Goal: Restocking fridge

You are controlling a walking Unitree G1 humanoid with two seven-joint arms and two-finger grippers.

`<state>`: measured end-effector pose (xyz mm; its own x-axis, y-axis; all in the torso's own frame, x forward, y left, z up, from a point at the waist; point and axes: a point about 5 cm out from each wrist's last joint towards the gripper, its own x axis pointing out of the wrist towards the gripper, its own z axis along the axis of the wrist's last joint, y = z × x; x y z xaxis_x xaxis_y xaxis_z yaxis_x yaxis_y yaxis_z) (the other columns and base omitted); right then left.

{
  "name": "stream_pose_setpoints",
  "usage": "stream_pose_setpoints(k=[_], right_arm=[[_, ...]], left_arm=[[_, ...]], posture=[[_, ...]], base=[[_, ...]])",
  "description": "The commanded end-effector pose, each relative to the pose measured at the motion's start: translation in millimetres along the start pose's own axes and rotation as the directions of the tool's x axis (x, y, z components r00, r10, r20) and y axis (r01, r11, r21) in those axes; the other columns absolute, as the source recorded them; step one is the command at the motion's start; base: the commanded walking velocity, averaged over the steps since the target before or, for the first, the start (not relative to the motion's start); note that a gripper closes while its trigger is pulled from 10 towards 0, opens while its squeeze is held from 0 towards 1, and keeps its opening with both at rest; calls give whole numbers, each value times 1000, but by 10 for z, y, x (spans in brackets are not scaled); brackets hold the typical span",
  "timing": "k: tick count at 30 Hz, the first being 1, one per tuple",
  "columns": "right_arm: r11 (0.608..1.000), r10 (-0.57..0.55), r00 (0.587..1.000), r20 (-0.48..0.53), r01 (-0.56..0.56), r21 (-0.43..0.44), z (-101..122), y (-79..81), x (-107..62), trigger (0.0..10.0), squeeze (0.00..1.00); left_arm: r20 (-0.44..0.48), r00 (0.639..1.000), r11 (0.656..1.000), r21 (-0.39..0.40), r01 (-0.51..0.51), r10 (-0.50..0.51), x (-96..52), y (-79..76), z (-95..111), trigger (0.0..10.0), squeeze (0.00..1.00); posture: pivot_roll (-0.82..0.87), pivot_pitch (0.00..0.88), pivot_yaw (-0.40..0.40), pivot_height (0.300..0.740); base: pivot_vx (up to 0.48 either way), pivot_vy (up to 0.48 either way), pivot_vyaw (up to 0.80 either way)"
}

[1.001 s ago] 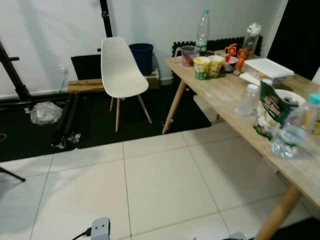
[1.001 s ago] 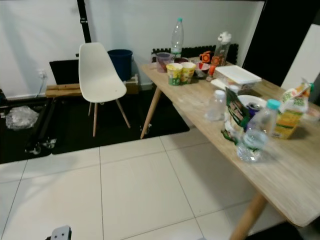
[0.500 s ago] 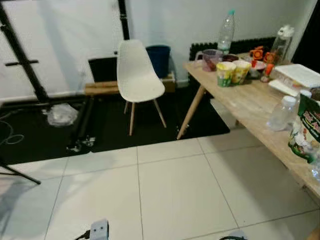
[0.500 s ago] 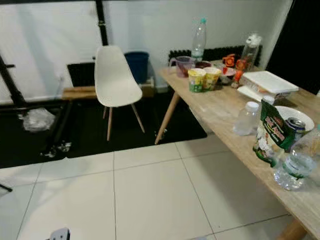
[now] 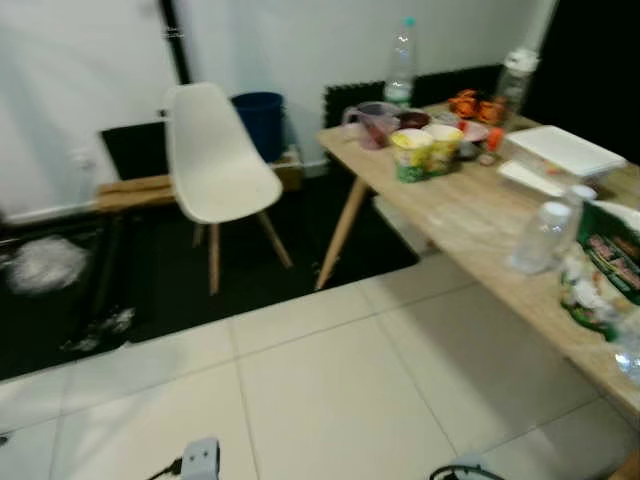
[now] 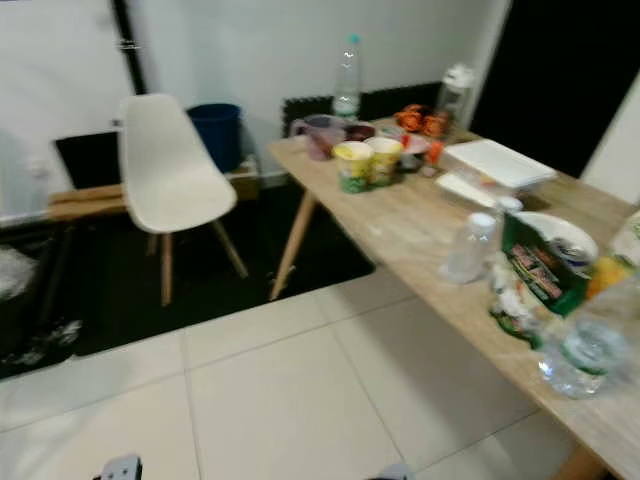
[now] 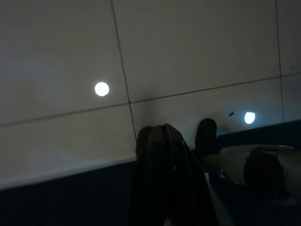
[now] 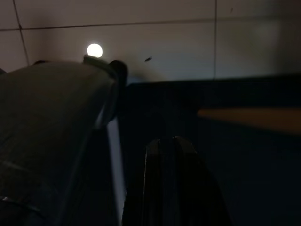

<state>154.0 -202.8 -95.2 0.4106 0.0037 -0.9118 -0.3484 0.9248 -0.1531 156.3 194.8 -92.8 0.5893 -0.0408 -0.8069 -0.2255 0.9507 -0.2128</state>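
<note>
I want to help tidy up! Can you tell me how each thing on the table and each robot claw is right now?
Tall water bottle: upright, capped.
Two yellow cups: upright, side by side.
Small clear bottle: upright, capped.
Green snack bag: standing.
White box: lid shut, lying flat.
White chair: upright, nobody on it.
Left claw: fingers shut, holding nothing.
Right claw: fingers shut, holding nothing.

No readable text anywhere, the green snack bag's (image 6: 535, 278) print too blurred.
</note>
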Motion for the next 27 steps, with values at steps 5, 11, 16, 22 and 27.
stream_pose_setpoints(k=[5,11,16,22,27], right_arm=[[1000,-6,999,46,6,-2,156,-52,5,10000,0],[996,1,990,140,12,-86,458,-99,3,10000,0],[995,32,960,277,-5,-98,872,-111,-32,10000,0],[979,145,905,399,-73,-189,1261,-21,-102,10000,0],[923,358,799,482,-225,-312,1574,159,-215,10000,0]], left_arm=[[-23,1000,1000,-8,-11,10,-16,17,-73,10000,0],[-27,1000,1000,-7,-10,9,-17,13,-83,10000,0],[-31,999,1000,-3,-11,10,-18,14,-90,10000,0],[-33,999,1000,0,-12,12,-20,23,-91,10000,0],[-30,999,1000,1,-10,10,-16,15,-81,10000,0]], posture=[[-85,0,49,740],[-85,0,49,740],[-85,0,49,740],[-85,0,47,740],[-85,0,47,740]], base=[[0,0,-793],[0,0,-790],[0,0,-790],[0,0,-796],[0,0,-793]])
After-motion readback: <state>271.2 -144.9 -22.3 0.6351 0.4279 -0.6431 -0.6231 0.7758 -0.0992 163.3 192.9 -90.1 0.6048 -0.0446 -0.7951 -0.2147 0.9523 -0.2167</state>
